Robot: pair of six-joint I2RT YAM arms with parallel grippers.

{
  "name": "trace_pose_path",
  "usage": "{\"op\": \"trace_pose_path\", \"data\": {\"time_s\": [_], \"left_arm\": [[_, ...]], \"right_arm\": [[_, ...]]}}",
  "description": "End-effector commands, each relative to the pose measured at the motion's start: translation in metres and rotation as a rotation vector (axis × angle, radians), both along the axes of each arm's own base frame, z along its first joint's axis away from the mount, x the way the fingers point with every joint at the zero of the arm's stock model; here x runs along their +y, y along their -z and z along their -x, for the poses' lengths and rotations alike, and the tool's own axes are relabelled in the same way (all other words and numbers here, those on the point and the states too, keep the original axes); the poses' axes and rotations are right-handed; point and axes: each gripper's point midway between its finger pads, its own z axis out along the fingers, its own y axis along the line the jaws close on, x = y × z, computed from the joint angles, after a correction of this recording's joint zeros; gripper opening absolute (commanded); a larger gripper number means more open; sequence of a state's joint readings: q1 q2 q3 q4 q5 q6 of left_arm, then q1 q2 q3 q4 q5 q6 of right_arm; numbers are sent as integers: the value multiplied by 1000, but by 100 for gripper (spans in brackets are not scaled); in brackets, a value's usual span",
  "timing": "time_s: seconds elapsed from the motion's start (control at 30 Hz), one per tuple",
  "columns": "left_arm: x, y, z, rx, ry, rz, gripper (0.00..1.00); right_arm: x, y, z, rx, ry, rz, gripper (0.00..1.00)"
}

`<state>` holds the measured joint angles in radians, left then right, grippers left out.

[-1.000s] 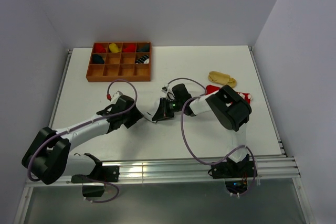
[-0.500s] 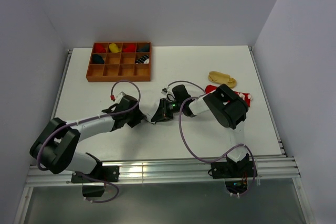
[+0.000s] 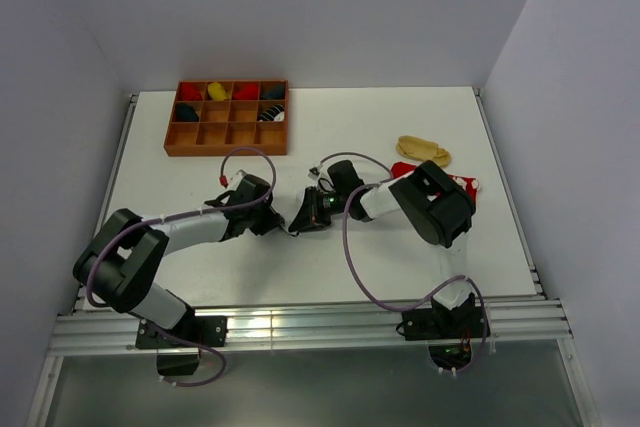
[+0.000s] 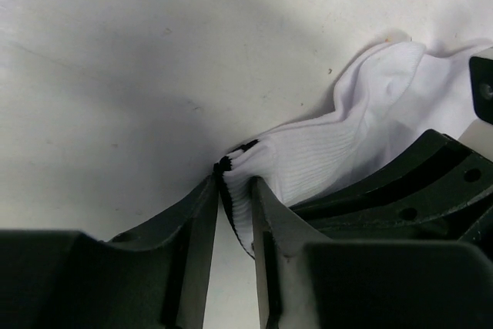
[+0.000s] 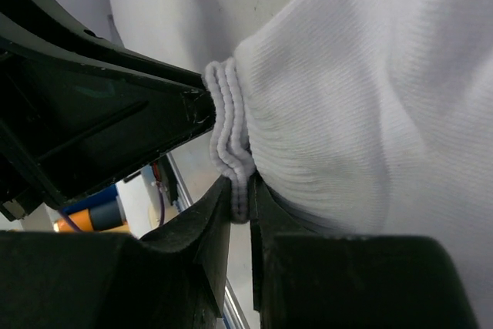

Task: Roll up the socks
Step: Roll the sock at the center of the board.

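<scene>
White ribbed fabric, bunched and creased, with a thin black stripe at the cuff: the white sock (image 4: 323,159) lies mid-bench (image 3: 400,247). The left end effector (image 4: 233,190) pinches the cuff edge, its jaws narrow. The right end effector (image 5: 240,190) clamps a folded ribbed hem. The red sock (image 3: 462,184) lies toward 3 o'clock and the tan sock (image 3: 423,151) toward 2 o'clock.

top view: white sock (image 4: 331,159) nearly all hidden; red sock (image 3: 463,184) partly behind right arm (image 3: 432,205)
</scene>
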<state>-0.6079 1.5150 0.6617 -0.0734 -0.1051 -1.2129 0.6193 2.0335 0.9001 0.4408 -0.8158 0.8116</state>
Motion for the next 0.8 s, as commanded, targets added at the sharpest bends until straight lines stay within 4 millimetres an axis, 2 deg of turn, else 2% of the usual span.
{"op": "trace_pose_path", "data": {"time_s": [0.0,0.03,0.1,0.13,0.17,0.23,0.27,0.3,0.33,0.4,0.43,0.67,0.77], "left_arm": [[16,35,25,121,21,-130,28],[17,36,26,130,22,-138,27],[17,40,29,143,30,-157,27],[18,42,31,152,33,-168,27],[17,41,30,151,36,-171,27],[17,42,32,155,44,-189,27],[17,41,31,153,46,-192,27],[16,41,31,151,50,-196,27],[16,40,30,147,53,-201,27],[15,36,27,139,58,-205,27],[14,35,27,134,61,-207,27],[5,29,25,117,89,-215,27],[1,27,24,114,98,-207,27]], "right_arm": [[-24,29,3,-12,36,196,18],[-23,21,1,-43,35,199,24],[-27,17,-3,-94,35,251,29],[-26,6,-6,-133,37,255,31],[-32,9,-4,-164,33,320,37],[-33,-9,-10,-249,38,353,41],[-34,-11,-4,-284,14,392,42],[-40,-12,-12,-340,54,452,42],[-42,-24,-15,-400,65,460,41],[-42,-30,-11,-468,77,489,39],[-43,-42,-15,-522,103,490,36],[-25,-72,-15,-677,138,385,27],[-16,-69,-12,-694,94,352,26]]}}
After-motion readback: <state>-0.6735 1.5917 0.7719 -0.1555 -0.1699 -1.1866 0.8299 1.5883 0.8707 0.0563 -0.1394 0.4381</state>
